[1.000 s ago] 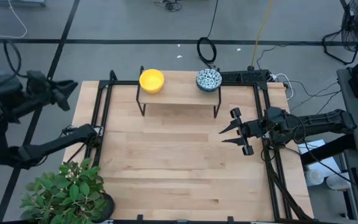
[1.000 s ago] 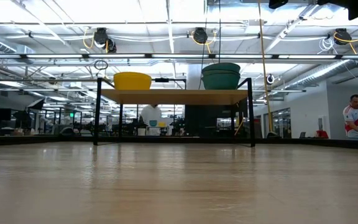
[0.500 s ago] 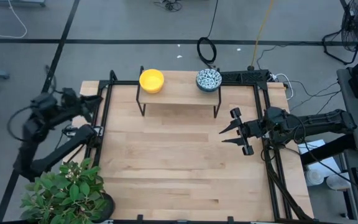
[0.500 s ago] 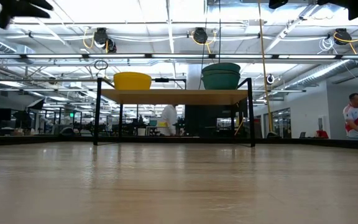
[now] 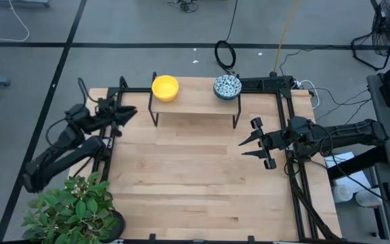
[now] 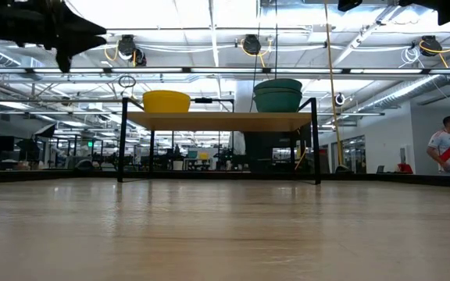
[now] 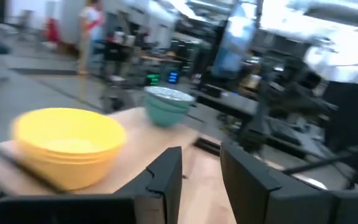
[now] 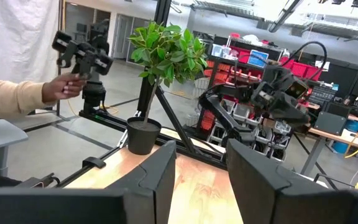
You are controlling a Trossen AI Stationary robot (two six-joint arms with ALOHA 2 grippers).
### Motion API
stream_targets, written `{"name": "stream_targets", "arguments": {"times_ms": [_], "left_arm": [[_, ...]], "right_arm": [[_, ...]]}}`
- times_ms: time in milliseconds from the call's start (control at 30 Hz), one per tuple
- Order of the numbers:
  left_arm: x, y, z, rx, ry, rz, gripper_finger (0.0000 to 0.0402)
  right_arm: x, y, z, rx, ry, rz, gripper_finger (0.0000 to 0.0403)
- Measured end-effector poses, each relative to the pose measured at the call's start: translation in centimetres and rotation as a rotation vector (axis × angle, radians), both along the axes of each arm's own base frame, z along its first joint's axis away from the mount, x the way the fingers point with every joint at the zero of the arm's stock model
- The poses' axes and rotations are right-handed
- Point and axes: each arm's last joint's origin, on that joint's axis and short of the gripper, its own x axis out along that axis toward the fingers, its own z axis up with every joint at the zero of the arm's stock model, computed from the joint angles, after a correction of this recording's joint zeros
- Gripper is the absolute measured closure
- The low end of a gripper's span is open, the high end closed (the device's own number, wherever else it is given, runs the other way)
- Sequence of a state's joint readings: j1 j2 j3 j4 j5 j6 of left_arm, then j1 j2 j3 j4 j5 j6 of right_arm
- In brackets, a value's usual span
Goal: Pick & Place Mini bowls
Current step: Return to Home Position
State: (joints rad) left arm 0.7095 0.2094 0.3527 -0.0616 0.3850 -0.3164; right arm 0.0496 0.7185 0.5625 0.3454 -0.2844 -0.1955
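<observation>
Two stacks stood on the shelf (image 5: 195, 103) at the far edge of the counter (image 5: 195, 183).
Yellow mini bowls (image 5: 165, 87) sat at its left end and blue-green patterned mini bowls (image 5: 227, 87) at its right. The left end effector (image 5: 131, 112) hung released just left of the shelf, and the right end effector (image 5: 242, 148), also released, hung over the counter's right side.

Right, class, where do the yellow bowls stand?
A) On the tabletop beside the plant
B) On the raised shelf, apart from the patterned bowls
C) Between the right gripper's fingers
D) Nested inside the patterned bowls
B: the yellow bowls sit at one end of the shelf, with the patterned bowls at the other end.
</observation>
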Motion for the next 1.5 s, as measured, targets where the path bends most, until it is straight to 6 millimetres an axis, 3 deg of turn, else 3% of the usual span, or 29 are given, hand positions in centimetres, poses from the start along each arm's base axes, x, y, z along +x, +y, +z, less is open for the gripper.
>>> {"name": "stream_targets", "arguments": {"times_ms": [233,467,600,733,833,1033,1500], "left_arm": [[3.2,-1.6,-1.2,0.064,0.041,-0.136,0.0289],[5.4,-4.7,0.3,0.266,0.101,-0.243,0.0289],[4.9,-5.6,1.6,0.291,0.175,-0.224,0.0289],[3.2,-5.6,2.6,0.263,0.252,-0.204,0.0289],[2.1,-5.6,2.9,0.259,0.208,-0.207,0.0289],[0.9,-5.5,0.7,0.27,0.183,-0.179,0.0289],[0.7,-5.3,-4.5,0.25,0.138,-0.133,0.0289]], "right_arm": [[0.1,-0.1,-0.2,0.004,0.02,-0.046,0.0273],[0.1,-0.3,-0.4,0.037,0.046,-0.097,0.0273],[0.1,-0.3,-0.4,0.063,0.061,-0.092,0.0273],[-0.1,-0.3,-0.5,0.054,0.075,-0.087,0.0273],[-0.5,-0.2,-0.2,0.052,0.056,-0.057,0.0273],[-2.0,-0.2,0.4,0.054,0.02,-0.038,0.0273],[-3.5,-0.3,0.6,0.053,0.026,-0.034,0.0273]]}}
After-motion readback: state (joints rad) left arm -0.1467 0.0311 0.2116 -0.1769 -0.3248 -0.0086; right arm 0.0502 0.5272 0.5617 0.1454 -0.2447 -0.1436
